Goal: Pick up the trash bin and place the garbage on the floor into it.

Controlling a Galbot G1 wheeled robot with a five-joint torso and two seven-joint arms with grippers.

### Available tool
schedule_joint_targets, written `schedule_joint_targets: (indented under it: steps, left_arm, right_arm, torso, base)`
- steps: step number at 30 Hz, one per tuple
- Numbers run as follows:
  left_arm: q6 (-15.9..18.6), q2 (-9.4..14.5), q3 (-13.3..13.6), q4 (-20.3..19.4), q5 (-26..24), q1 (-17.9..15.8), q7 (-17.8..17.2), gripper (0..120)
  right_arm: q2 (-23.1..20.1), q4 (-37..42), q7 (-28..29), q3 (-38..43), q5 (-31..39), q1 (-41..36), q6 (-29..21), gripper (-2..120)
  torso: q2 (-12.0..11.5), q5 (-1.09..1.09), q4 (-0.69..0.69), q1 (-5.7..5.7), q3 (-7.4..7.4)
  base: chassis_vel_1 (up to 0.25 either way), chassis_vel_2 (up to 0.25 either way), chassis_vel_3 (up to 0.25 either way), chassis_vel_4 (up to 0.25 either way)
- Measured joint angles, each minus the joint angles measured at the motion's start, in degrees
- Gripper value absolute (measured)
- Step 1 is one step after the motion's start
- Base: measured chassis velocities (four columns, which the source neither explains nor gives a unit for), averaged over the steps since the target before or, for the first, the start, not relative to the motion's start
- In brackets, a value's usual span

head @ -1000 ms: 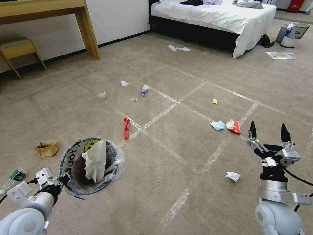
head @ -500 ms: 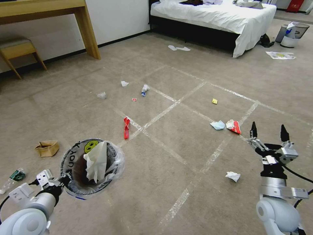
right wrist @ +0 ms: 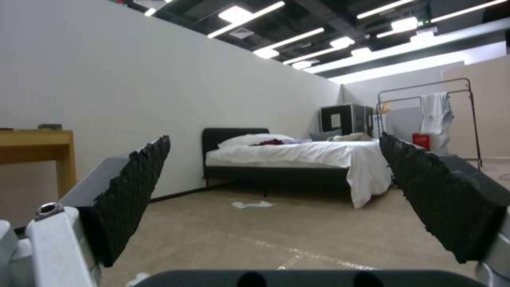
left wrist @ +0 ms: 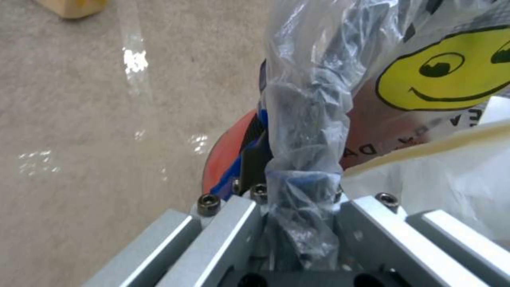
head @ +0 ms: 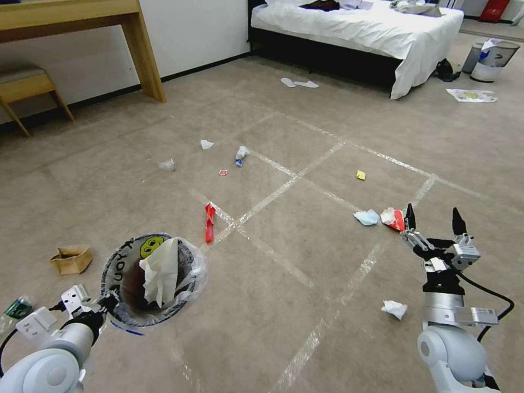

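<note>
The trash bin (head: 153,278) hung at the robot's eleven o'clock, its rim and liner pinched fast in the left gripper (head: 103,302), a white tissue draped inside. A crumpled tissue (head: 394,309) lay on the floor (head: 284,240) at about seven o'clock from the right gripper (head: 432,224), the nearer arm, whose fingers stood spread and empty, pointing up.

The trash bin's (head: 150,279) red body is mostly hidden beneath its rim and liner (left wrist: 308,119). A small bottle (head: 13,311) is cut off at the picture's edge.
</note>
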Motion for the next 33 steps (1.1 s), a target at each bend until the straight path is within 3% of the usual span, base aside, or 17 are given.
schedule_joint_targets:
  steps: [10,15,17,18,20,22,23,27,29,33]
  left_arm:
    - [-0.32,-0.03,0.01,0.37,0.57,0.24,0.47,0]
    - [-0.60,-0.02,0.17,0.94,1.17,0.18,0.75,0]
    - [-0.86,-0.02,0.27,1.08,1.40,0.22,1.04,0]
    - [-0.86,-0.02,0.27,1.08,1.40,0.22,1.04,0]
    - [-0.98,-0.04,0.37,1.27,1.63,0.24,1.21,0]
    - [-1.04,-0.05,0.41,1.32,1.68,0.23,1.23,0]
    - [-1.22,-0.23,0.56,1.39,1.85,0.23,1.32,0]
    - [-1.45,-0.40,0.73,1.48,2.28,0.42,1.66,0]
    - [-1.63,-0.47,0.72,1.54,2.66,0.70,1.85,0]
    - [-1.76,-0.48,0.60,1.53,2.73,0.98,1.98,0]
  right_arm:
    - [-0.29,-1.71,4.91,-0.81,2.97,0.07,-4.12,100]
    - [-0.80,-1.55,13.01,0.02,5.33,-0.92,-10.36,100]
    - [-0.94,-1.24,22.96,1.67,7.14,-2.01,-18.86,100]
    - [-0.94,-1.24,22.96,1.67,7.14,-2.01,-18.86,100]
    - [-1.21,-1.86,29.97,2.17,10.84,-2.87,-26.53,100]
    - [-1.20,-2.32,31.28,2.21,12.03,-2.91,-28.24,100]
    - [-0.92,-4.84,35.75,2.12,18.53,-2.39,-33.44,100]
    - [-0.45,-9.31,39.19,1.35,26.34,-0.56,-37.10,100]
    - [0.00,-15.93,40.97,-0.16,30.97,1.98,-38.46,100]
    - [0.25,-21.36,41.21,-1.46,33.38,4.51,-38.94,100]
  torso:
    - [0.00,0.01,-0.01,-0.02,-0.02]
    - [0.00,0.01,0.00,-0.02,-0.02]
    - [0.00,0.01,-0.01,-0.02,-0.02]
    - [0.00,0.01,-0.01,-0.02,-0.02]
    - [0.00,0.00,-0.03,-0.02,-0.02]
    - [0.00,0.00,-0.03,-0.02,-0.02]
    - [0.00,0.01,-0.02,-0.02,-0.02]
    - [0.00,0.01,-0.01,-0.02,-0.02]
    - [0.00,0.02,0.00,-0.01,-0.02]
    - [0.00,0.02,-0.01,-0.02,-0.02]
  base:
    - [-0.044,0.055,0.043,-0.058]
    - [0.000,0.000,0.000,0.000]
    - [0.000,0.000,0.000,0.000]
    - [0.000,0.000,0.000,0.000]
    - [0.000,0.000,0.000,0.000]
    - [0.000,0.000,0.000,0.000]
    - [0.000,0.000,0.000,0.000]
    - [0.000,0.000,0.000,0.000]
    - [0.000,0.000,0.000,0.000]
    - [0.000,0.000,0.000,0.000]
